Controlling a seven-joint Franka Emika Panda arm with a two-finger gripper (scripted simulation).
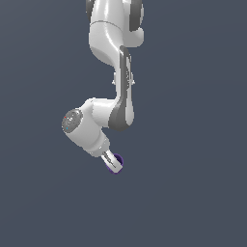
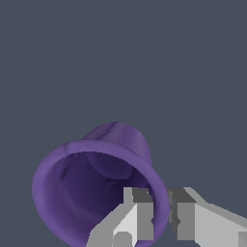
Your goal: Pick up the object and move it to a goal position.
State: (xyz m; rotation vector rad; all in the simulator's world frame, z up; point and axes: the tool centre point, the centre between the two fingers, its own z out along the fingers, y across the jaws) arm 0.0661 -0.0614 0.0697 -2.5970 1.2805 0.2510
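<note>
The object is a small dark purple cup. In the exterior view only a sliver of it (image 1: 117, 165) shows at the tip of my hand. My gripper (image 1: 113, 162) hangs tilted below the white arm. In the wrist view the purple cup (image 2: 82, 188) takes up the lower left of the picture, its hollow mouth turned toward the camera. My gripper (image 2: 161, 212) is shut on the cup's rim: one finger (image 2: 137, 217) sits inside the mouth, the other finger (image 2: 185, 217) outside the wall.
A flat dark blue-grey ground (image 1: 193, 193) fills both views, with no other objects or edges showing. The white arm (image 1: 113, 58) comes down from the top of the exterior view.
</note>
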